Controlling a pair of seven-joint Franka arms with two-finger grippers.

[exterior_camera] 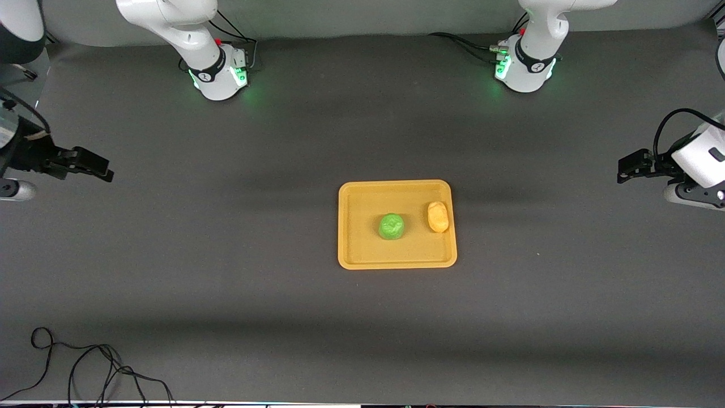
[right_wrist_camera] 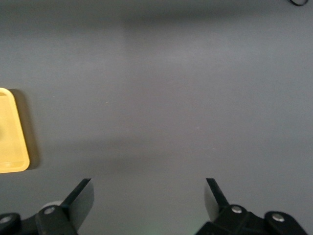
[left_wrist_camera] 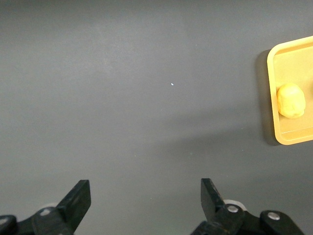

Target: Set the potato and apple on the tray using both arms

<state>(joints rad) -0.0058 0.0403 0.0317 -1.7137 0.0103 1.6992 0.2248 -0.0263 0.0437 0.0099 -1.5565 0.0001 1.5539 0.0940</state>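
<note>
**A:** What is sitting on the tray (exterior_camera: 351, 226)?

**B:** The apple (exterior_camera: 391, 226) is lying near the tray's middle, and the potato (exterior_camera: 438, 217) is resting just beside it, close to the tray rim at the left arm's end. The two are lying apart, not touching. The tray itself is sitting flat on the dark table (exterior_camera: 226, 283), about midway between the two arms' ends.

**A:** And the left gripper (exterior_camera: 623, 171)?

**B:** It is hanging over bare table well away from the tray, toward the left arm's end. Its fingers are standing wide apart, gripping nothing and touching nothing. The left wrist view is showing the spread fingers (left_wrist_camera: 78, 198) with the potato (left_wrist_camera: 291, 100) and a corner of the tray (left_wrist_camera: 274, 54) off in the distance.

**A:** The right gripper (exterior_camera: 102, 170)?

**B:** It is hovering over bare table well away from the tray, toward the right arm's end. Its fingers (right_wrist_camera: 80, 196) are also gaping wide and empty, and only a corner of the tray (right_wrist_camera: 12, 147) is showing in its wrist view.

**A:** Anything else?

**B:** A loose black cable (exterior_camera: 85, 368) is trailing along the table edge nearest the front camera, well apart from the tray.
</note>
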